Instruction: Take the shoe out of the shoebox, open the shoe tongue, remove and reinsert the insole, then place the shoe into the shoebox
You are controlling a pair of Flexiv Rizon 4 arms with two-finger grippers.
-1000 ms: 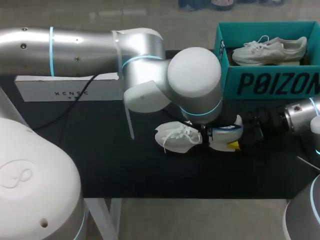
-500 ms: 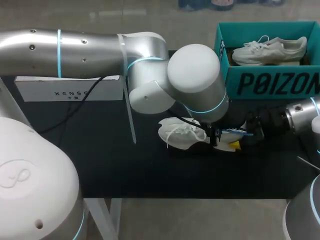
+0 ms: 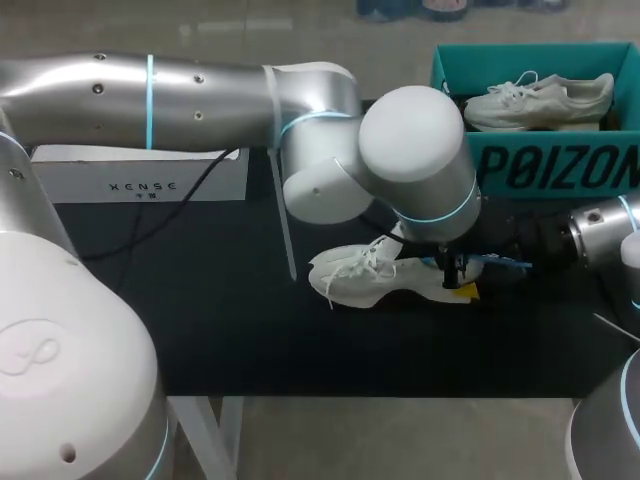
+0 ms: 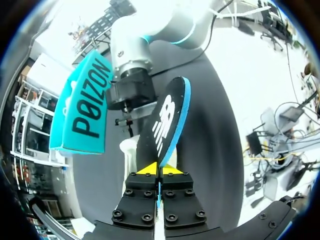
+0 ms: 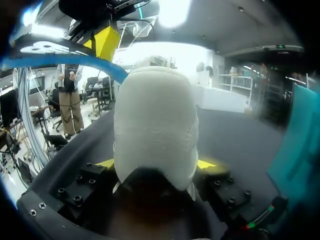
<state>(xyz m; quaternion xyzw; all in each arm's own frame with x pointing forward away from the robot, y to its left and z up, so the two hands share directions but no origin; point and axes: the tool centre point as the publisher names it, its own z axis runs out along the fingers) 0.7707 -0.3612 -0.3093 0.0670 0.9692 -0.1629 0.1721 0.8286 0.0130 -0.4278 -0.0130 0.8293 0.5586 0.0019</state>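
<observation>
The left fingers (image 4: 147, 169), clenched on the insole (image 4: 167, 120), have drawn it rightward, seemingly out of the shoe (image 3: 365, 280) on the worktop (image 3: 200, 320), its heel grasped by the right fingers (image 5: 207, 164); reinsertion follows.

white shoe (image 3: 362, 280), insole (image 4: 167, 117) out, near shoebox (image 3: 545, 165)

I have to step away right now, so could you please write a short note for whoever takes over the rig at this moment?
Left pincer: shut on the insole, which is out of the shoe and above its heel.
Right pincer: shut on the shoe's heel; the shoe lies on the table, in front of the shoebox.
A second shoe lies in the shoebox.
Done: shoe out of the shoebox, insole out.
Left: insole back in, then shoe into the shoebox.
</observation>
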